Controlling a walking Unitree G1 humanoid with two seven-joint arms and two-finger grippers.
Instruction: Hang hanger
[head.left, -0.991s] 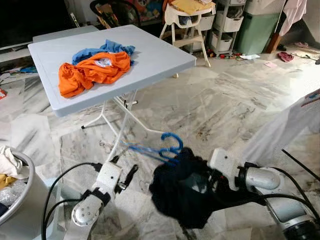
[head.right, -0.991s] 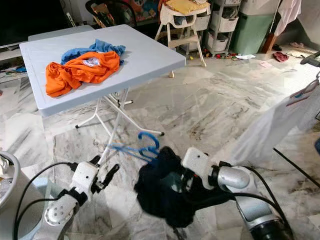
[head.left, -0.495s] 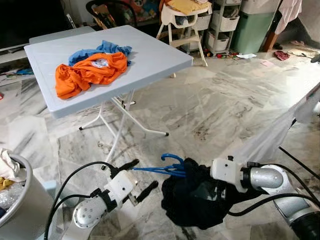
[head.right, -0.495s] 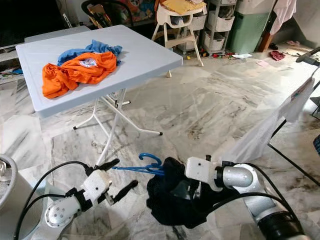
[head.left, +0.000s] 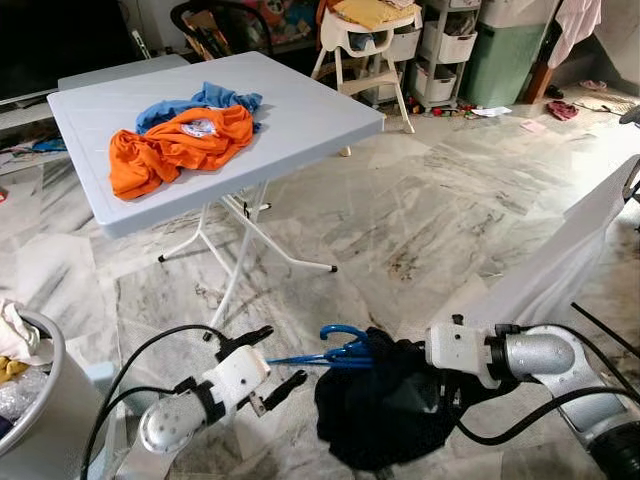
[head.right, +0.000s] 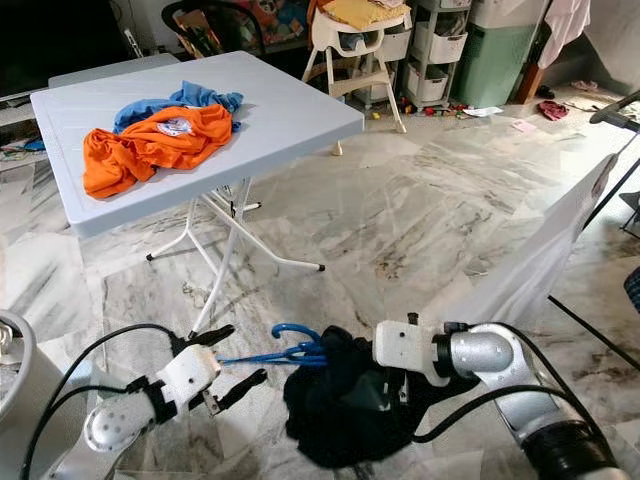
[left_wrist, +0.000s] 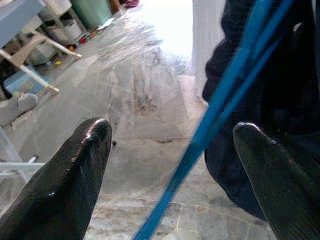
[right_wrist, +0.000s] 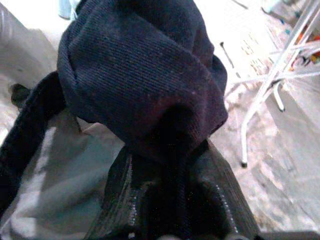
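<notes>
Low in the frame, centre: blue hanger (head.left: 335, 352) threaded into a dark garment (head.left: 385, 415), hook curling up at the cloth's upper left edge, arm of the hanger jutting left toward the left gripper (head.left: 268, 366); held so, presumably, to keep the hook free for hanging while the cloth stays bunched below.

Right gripper (right_wrist: 170, 200) at lower right, clenched on a fold of the dark garment, cloth bulging over the fingers (right_wrist: 220, 192) in the wrist view; carrying the garment's weight, and probably the hanger with it, though contact with the hanger itself hidden under fabric.

Left gripper at lower left, spread wide with the hanger's blue bar running between the two black fingers (left_wrist: 75, 185), touching neither; poised to steady or take the bar, not yet closed.

Upper left: grey folding table (head.left: 310, 110) bearing an orange shirt (head.left: 175, 145) over a blue shirt (head.left: 205, 100), likely waiting their turn. Right edge: white cloth (head.left: 560, 270) draped from a rack, the likely place to hang. Lower left corner: basket rim (head.left: 45, 385) with laundry. Marble floor (head.left: 430, 200) beneath.
</notes>
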